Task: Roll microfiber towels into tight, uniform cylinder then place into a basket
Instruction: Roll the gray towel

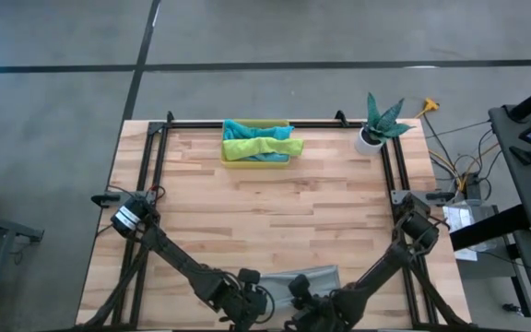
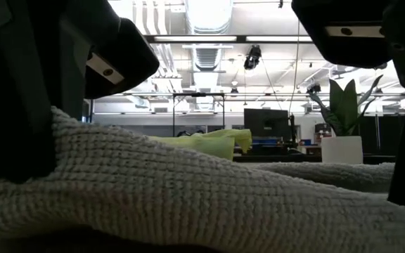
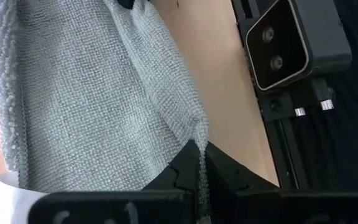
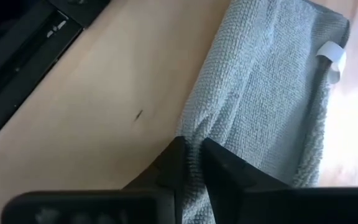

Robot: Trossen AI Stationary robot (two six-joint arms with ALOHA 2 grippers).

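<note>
A grey microfiber towel (image 1: pixel 317 275) lies flat on the wooden table near its near edge, a white label (image 4: pixel 332 57) at one side. My left gripper (image 3: pixel 197 149) is shut on it at its left near end. My right gripper (image 4: pixel 191 152) is closing on it at its right near end. In the high view the two grippers (image 1: pixel 250 297) (image 1: pixel 304 293) stand close together over the towel's near edge. The yellow basket (image 1: pixel 231 162) stands at the far middle, with a teal towel (image 1: pixel 242 129) and a lime green towel (image 1: pixel 261 148) lying in it. My left gripper pinches the grey towel's near edge (image 3: pixel 195 129) between its two fingers, slanting down from the near side. The cloth rises in a ridge to the fingertips; the rest lies on the table. One layer or several, I cannot tell. My right gripper has the towel's near edge (image 4: pixel 199 129) between its two fingers, slanting down from the near side. The cloth puckers into small folds where it enters the fingers. The rest of the towel lies flat on the table.
A white plant pot (image 1: pixel 370 138) with a green plant stands at the far right corner. A black frame rail (image 1: pixel 247 123) runs along the far edge and down both sides. Bare wood (image 1: pixel 265 212) lies between the grey towel and the basket.
</note>
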